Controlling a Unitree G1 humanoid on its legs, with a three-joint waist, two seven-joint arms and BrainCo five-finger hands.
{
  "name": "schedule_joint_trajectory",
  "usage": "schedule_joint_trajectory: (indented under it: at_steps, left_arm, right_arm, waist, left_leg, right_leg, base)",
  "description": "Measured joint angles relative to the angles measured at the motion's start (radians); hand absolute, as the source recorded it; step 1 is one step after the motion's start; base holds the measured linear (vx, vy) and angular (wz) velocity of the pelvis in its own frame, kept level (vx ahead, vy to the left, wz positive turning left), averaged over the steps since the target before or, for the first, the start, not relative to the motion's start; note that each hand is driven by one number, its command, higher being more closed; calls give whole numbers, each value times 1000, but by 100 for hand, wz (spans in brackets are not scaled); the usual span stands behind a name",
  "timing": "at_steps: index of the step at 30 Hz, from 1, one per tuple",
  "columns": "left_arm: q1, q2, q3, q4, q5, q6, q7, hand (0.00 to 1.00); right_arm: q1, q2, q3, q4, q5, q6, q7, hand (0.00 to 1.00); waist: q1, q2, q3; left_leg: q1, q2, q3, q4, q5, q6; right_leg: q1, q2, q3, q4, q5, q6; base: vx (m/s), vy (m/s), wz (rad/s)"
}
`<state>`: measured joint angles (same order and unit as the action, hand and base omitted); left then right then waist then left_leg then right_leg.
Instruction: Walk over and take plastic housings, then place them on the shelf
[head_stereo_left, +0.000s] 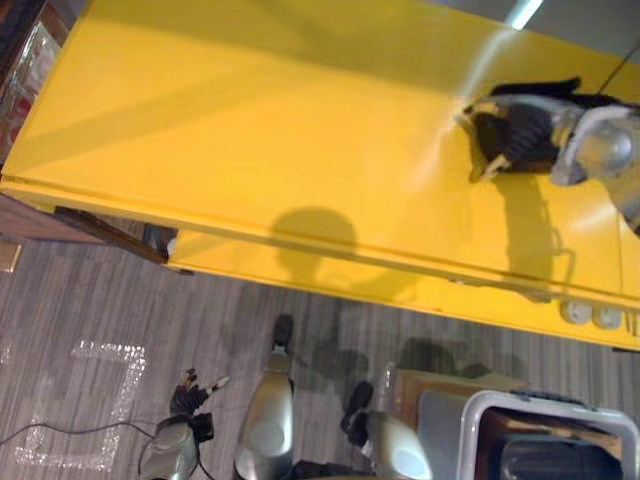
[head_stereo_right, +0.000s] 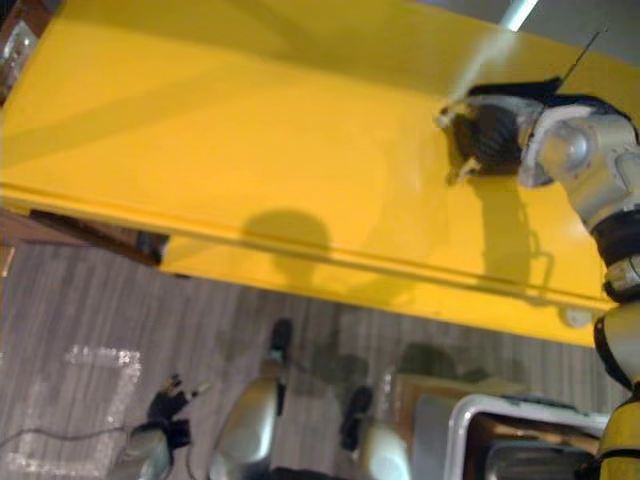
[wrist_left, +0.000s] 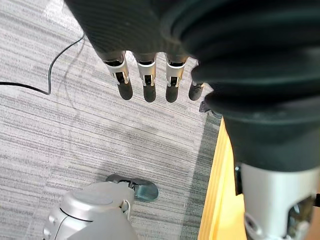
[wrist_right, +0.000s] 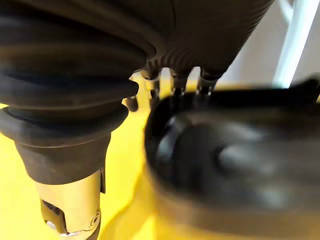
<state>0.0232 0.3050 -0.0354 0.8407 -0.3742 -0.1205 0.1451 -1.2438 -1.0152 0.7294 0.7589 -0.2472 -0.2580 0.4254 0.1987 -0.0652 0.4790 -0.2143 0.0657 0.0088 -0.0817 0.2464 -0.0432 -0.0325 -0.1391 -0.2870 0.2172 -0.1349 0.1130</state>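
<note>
A black plastic housing (head_stereo_left: 492, 138) rests on the broad yellow shelf (head_stereo_left: 250, 130) near its far right. My right hand (head_stereo_left: 535, 120) is open at it, fingers spread near its rim. In the right wrist view the housing (wrist_right: 235, 160) shows as a dark hollow shell just past the fingers (wrist_right: 175, 80). My left hand (head_stereo_left: 190, 397) hangs low at the lower left above the floor. Its fingers (wrist_left: 145, 82) are straight and hold nothing.
A pale crate (head_stereo_left: 480, 410) with dark parts inside stands on the floor at the lower right, with a cardboard box (head_stereo_left: 440, 385) beside it. White tape marks (head_stereo_left: 90, 400) lie on the grey floor at the left. Dark wooden furniture (head_stereo_left: 40, 222) sits under the shelf's left end.
</note>
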Motion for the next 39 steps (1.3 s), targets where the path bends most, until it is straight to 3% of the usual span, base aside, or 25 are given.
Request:
schedule_joint_trajectory:
  at_steps: [11, 18, 23, 26, 28, 35, 39]
  left_arm:
    - [21, 1, 36, -10, 0, 27, -1, 0]
    - [39, 4, 71, -37, 2, 28, 0, 0]
    - [53, 4, 97, -37, 31, 28, 0, 0]
    - [57, 5, 102, -37, 32, 28, 0, 0]
    - [58, 5, 102, -36, 33, 28, -1, 0]
    - [58, 37, 102, -35, 39, 24, -3, 0]
    - [58, 41, 102, -34, 38, 11, -9, 0]
  right_arm:
    - [0, -9, 1, -51, -2, 4, 127, 0]
    - [65, -61, -5, -218, 38, 95, 245, 0]
    - [182, -103, -95, -349, 77, 196, 321, 0]
    - [263, -151, -143, -404, 77, 217, 339, 0]
    - [301, -175, -177, -426, 76, 230, 342, 0]
    - [410, -211, -313, -478, 97, 267, 329, 0]
    - [419, -253, -331, -521, 188, 257, 189, 0]
  waist:
    - [-6, -27, -19]
    - [-24, -56, -36]
    - [-43, -77, -50]
    - [-48, -87, -56]
    - [-48, -94, -60]
    - [-95, -136, -59]
    - [-108, -137, -59]
  left_leg:
    - [4, 1, 19, 0, -2, 3]
    - [8, 3, 39, 0, -11, 4]
    - [13, 6, 57, -4, -20, 5]
    - [13, 7, 65, -4, -23, 3]
    - [12, 10, 82, -5, -24, 2]
    - [15, 14, 110, -5, -30, 1]
    - [16, 16, 120, -5, -32, 1]
  right_leg:
    - [-2, -1, 16, -9, 5, 3]
    - [-5, -1, 36, -19, 9, 3]
    - [-4, 1, 51, -36, 17, 2]
    - [-6, 1, 59, -40, 19, 3]
    - [-16, 2, 74, -43, 23, 3]
    - [-19, 4, 103, -69, 42, 4]
    - [-19, 6, 114, -81, 51, 4]
  base:
    - [1, 0, -4]
    - [25, -14, -7]
    - [23, -13, -10]
    - [36, -14, -9]
    - [27, -11, -21]
    - [22, -5, -12]
    - [11, 1, -8]
